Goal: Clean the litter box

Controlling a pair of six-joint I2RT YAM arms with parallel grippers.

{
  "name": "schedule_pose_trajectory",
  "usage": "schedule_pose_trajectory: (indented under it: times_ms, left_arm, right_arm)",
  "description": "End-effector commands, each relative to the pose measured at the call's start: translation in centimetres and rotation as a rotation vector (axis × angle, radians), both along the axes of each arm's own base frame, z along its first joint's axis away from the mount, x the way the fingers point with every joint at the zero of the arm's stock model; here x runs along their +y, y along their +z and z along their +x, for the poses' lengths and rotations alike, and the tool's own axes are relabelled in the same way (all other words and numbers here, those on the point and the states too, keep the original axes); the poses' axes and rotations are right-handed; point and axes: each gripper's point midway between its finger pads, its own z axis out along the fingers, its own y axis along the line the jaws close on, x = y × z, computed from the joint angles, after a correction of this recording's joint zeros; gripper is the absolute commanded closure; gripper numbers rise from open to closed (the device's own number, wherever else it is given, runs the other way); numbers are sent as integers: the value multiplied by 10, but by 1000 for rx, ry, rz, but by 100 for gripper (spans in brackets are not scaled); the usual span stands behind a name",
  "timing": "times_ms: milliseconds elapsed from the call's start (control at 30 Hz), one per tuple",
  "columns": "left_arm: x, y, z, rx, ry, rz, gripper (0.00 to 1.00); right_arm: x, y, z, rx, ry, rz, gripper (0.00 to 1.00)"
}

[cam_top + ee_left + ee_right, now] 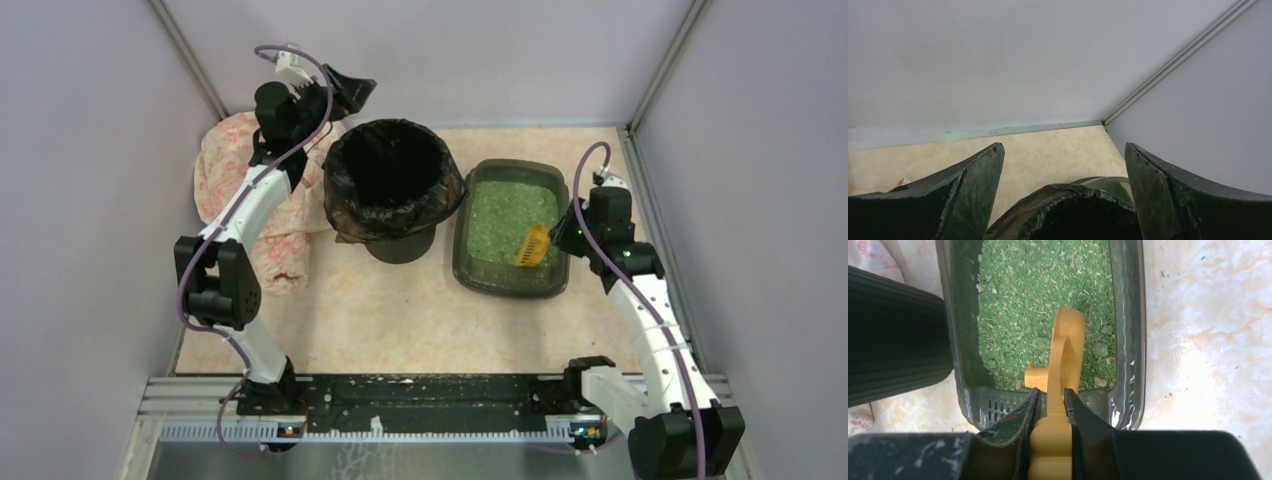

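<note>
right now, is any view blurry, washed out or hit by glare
Top external: sharp and evenly lit; only the inside of the bin goes featureless black. Left wrist: mostly flat grey wall, and the dark left fingers show little detail. Right wrist: the table is washed out on the right, there are glints on the litter box rim, and the scoop handle is soft near the right fingers.

We note beige marbled tabletop (400, 320), walled on three sides. Directly on it, left to right:
- crumpled pink-patterned cloth (225, 175), far left
- round bin lined with black bag (400, 243), just beside cloth
- shallow dark grey-green rectangular plastic litter box (462, 255), just beside bin, toward right wall

We see few green specks (1163, 274) on bare top near box.
</note>
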Motion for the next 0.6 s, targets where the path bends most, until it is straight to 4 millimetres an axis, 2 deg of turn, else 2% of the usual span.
schedule_pose_trajectory:
  times_ms: [0, 200, 367, 567]
  left_arm:
    - [-19, 8, -7, -21, -68, -48, 4]
    - [-22, 6, -15, -6, -94, -48, 4]
    - [-25, 13, -16, -16, -119, -35, 3]
    - [-26, 12, -20, -15, -127, -35, 3]
  right_arm:
    - [10, -7, 4, -17, 49, 36, 100]
    - [18, -21, 29, -27, 88, 50, 100]
    - [25, -22, 53, -52, 105, 73, 100]
    - [31, -25, 81, -92, 115, 97, 100]
